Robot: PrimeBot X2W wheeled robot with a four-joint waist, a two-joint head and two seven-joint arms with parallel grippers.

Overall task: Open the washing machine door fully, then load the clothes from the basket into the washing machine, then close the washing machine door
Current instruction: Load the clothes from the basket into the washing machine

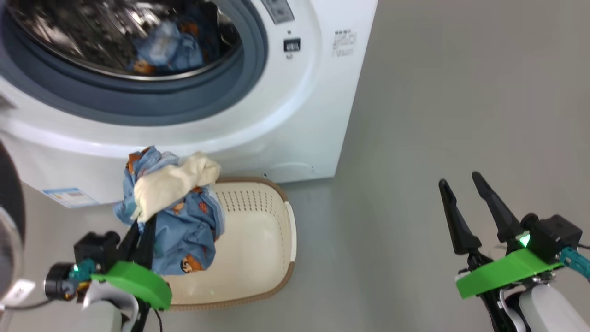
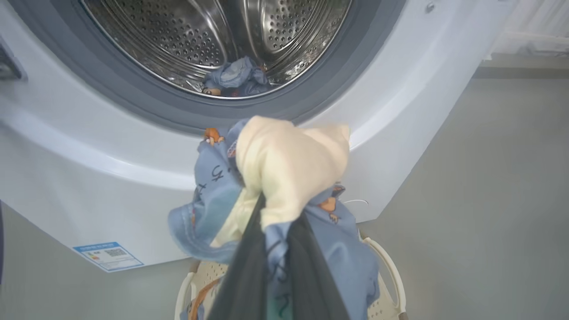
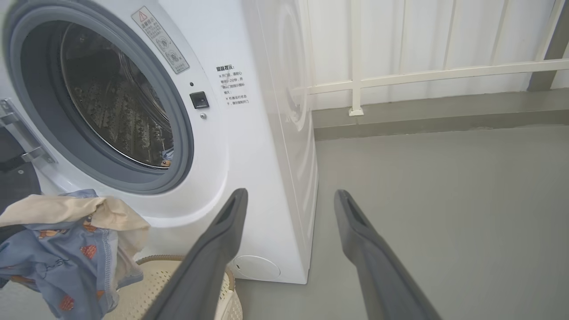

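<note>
The left gripper (image 2: 278, 213) is clamped on a bundle of light blue cartoon-printed fabric with cream lining (image 1: 184, 216). It holds the bundle before the big white front-loading washing machine (image 1: 295, 120), below the drum mouth and above the small cream perforated plastic basket (image 1: 258, 240). A second blue bundle (image 1: 168, 46) lies inside the machine's drum. The right gripper (image 1: 458, 180) hangs with its jaws apart, off the machine's corner.

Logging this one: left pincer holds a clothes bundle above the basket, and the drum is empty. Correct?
No: the drum is not empty. A blue bundle already lies inside, as the left wrist view shows. The left pincer does hold the other bundle above the basket.
</note>
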